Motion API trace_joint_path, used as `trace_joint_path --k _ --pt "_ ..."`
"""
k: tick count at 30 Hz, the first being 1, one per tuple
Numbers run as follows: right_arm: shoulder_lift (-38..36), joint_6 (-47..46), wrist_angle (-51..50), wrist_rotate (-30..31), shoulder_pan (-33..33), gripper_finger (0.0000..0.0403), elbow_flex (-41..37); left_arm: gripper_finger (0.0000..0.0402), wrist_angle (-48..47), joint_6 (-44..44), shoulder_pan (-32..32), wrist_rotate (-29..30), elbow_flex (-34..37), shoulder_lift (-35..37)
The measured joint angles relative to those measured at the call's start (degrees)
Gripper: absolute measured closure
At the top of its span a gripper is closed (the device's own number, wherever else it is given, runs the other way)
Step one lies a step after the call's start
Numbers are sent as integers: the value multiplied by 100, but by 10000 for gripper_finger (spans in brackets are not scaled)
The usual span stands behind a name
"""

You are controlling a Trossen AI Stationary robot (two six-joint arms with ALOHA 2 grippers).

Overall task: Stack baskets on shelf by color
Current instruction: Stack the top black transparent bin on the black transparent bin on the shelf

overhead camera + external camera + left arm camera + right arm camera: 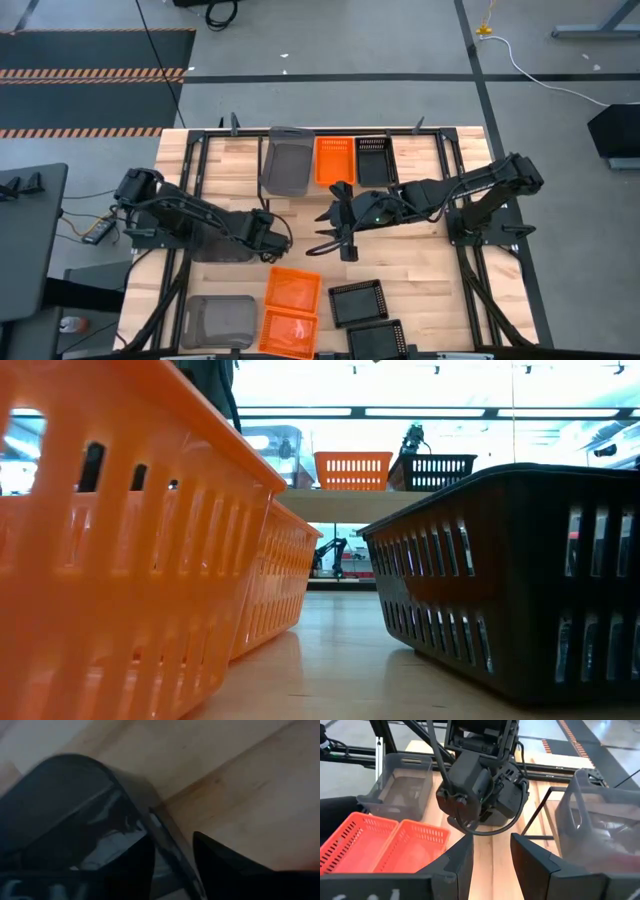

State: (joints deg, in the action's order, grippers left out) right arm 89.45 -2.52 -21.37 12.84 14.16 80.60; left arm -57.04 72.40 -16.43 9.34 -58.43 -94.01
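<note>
While the right fingers (490, 855) hover open over bare table (420, 260), left fingers (172, 865) straddle a grey basket (65, 815) rim.

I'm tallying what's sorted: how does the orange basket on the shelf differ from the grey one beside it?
The orange basket sits flat on the shelf, and so does the grey basket. The orange basket is opaque with slotted sides; the grey basket is smoky, see-through and smooth-walled. The grey basket also looks larger. Both are shallow rectangular trays resting on the shelf.
</note>
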Motion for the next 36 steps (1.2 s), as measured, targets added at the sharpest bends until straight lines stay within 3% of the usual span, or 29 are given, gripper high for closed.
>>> trace_joint_path --k 6,13,24,30,36 --pt "0 -204 -94 41 132 266 0 387 18 29 -31 -309 -30 75" --pt "0 -482 -360 419 390 266 -2 395 -703 -28 -84 -368 -431 160" --pt "0 -678 -447 843 877 266 -2 398 -3237 -87 -648 -347 -2887 161" --pt "0 -683 -395 1059 1027 266 -2 398 -3260 -817 -860 -408 -3996 230" --pt "2 -719 -404 1160 1076 266 -2 398 -3291 -1341 -856 -133 -4424 228"
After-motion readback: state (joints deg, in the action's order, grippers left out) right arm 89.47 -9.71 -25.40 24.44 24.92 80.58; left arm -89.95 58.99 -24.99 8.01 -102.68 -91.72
